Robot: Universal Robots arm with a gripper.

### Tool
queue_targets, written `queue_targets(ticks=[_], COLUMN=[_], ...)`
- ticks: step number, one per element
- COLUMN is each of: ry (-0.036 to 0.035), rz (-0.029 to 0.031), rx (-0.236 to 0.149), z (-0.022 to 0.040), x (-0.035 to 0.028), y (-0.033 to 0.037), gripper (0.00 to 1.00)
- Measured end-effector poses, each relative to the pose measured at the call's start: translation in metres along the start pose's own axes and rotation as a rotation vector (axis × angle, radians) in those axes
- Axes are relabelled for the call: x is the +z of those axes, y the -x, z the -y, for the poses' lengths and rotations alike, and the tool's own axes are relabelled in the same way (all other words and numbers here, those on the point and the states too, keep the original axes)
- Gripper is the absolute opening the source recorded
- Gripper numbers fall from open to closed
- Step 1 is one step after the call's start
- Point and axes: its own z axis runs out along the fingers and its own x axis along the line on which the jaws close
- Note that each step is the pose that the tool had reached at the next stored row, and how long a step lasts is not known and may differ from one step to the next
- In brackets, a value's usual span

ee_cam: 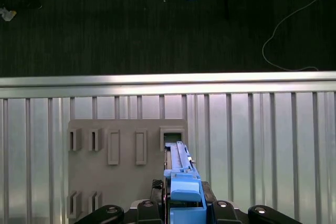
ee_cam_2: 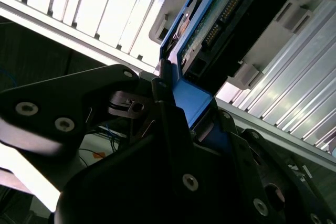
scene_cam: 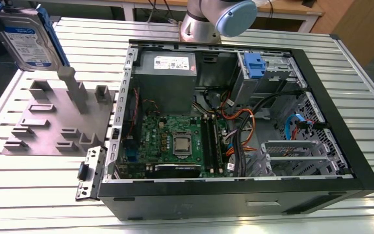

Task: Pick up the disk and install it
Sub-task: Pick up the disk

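Fingers point(ee_cam_2: 169, 114) closed on the disk point(scene_cam: 28, 39), gripping its blue carrier frame point(ee_cam: 185, 192) | disk upright, in the air above the grey fixture plate point(scene_cam: 50, 122) at the exterior view's left | well apart from the open computer case point(scene_cam: 239, 197) | plate and case rest on the slatted bench point(scene_cam: 31, 195).
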Motion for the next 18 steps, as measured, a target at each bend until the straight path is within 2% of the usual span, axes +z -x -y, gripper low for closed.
queue_targets(ticks=[13, 18], ry=[0.0000, -0.0002], rz=[0.0000, 0.0000], rx=[0.000, 0.000], z=[0.0000, -0.0001], x=[-0.0094, -0.0099], y=[0.0002, 0.0002], gripper=[0.36, 0.36])
